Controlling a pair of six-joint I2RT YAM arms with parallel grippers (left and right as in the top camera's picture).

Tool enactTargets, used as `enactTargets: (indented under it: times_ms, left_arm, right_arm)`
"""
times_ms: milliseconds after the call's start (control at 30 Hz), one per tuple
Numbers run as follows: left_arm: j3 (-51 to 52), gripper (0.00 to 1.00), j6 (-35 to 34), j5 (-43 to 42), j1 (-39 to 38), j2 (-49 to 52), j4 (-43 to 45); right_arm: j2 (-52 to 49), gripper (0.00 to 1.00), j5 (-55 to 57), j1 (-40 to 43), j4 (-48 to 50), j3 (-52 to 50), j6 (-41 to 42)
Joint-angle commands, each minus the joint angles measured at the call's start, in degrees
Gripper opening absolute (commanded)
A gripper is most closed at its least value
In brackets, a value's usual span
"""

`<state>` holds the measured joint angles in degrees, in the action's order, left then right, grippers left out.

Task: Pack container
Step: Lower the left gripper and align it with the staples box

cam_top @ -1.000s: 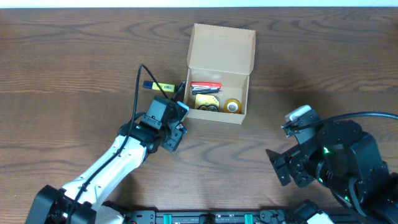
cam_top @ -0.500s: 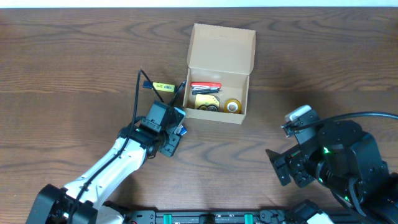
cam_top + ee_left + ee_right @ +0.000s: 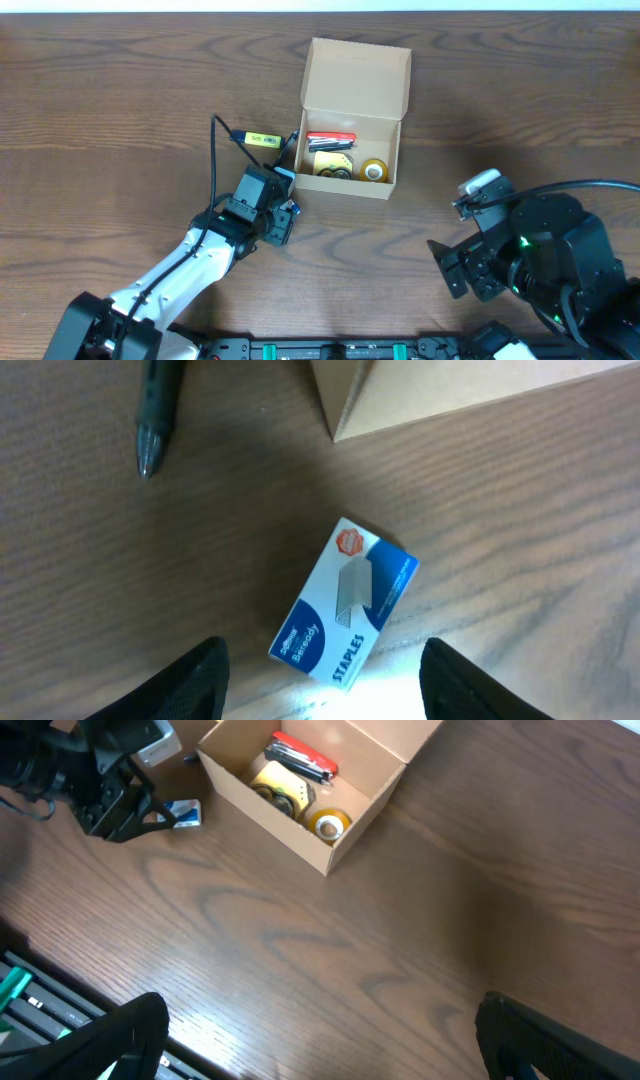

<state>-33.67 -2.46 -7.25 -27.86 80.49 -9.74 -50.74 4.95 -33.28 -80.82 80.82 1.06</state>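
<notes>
Container [image 3: 352, 120]: small plain tan cardboard box, unprinted, hinged flap lid open and leaning back on the far side. It sits on the dark wood table [image 3: 120, 80], top centre in the overhead view. Inside, a red flat item [image 3: 330, 139] lies along the back; a yellow-and-black item [image 3: 330, 163] is front left and a yellow tape roll [image 3: 375, 171] front right. A yellow-green marker [image 3: 262, 140] lies on the table just left of the box.

Left arm: the white link runs in from the bottom-left edge diagonally up toward the box's front-left corner. Left gripper [image 3: 322, 650] points down at the table near that corner. Jaws are apart and hold nothing. A blue-and-white staples box [image 3: 345, 605] lies flat on the wood between and just ahead of the fingers [image 3: 195, 680], with gaps on both sides. A dark pen [image 3: 160, 410] lies further out.

Right arm: bunched at the lower right, well apart from the container. Right gripper [image 3: 320, 1010] is spread wide and empty, angled toward the table with the box far ahead.
</notes>
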Motion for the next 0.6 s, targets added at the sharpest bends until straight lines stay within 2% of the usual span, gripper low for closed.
enactTargets:
  times_ms: [0,100,167,233,300,567]
  left_arm:
    - [0.26,0.61,-6.51,1.55,0.09,0.63,3.58]
    - [0.26,0.56,-10.56,4.76,0.09,0.63,7.54]
    - [0.26,0.4,-11.34,5.14,0.09,0.63,9.81]
    - [0.26,0.19,-11.39,5.09,0.09,0.63,11.17]
    - [0.26,0.06,-11.78,4.92,0.09,0.63,12.13]
    - [0.24,0.06,-14.49,4.02,0.07,4.15,18.21]
  right_arm:
    - [0.11,0.99,0.63,0.96,0.02,0.02,0.81]
    - [0.11,0.99,0.63,0.96,0.02,0.02,0.79]
    - [0.11,0.99,0.63,0.96,0.02,0.02,0.81]
    - [0.11,0.99,0.63,0.96,0.02,0.02,0.79]
    - [0.11,0.99,0.63,0.96,0.02,0.02,0.81]
    - [0.11,0.99,0.63,0.96,0.02,0.02,0.81]
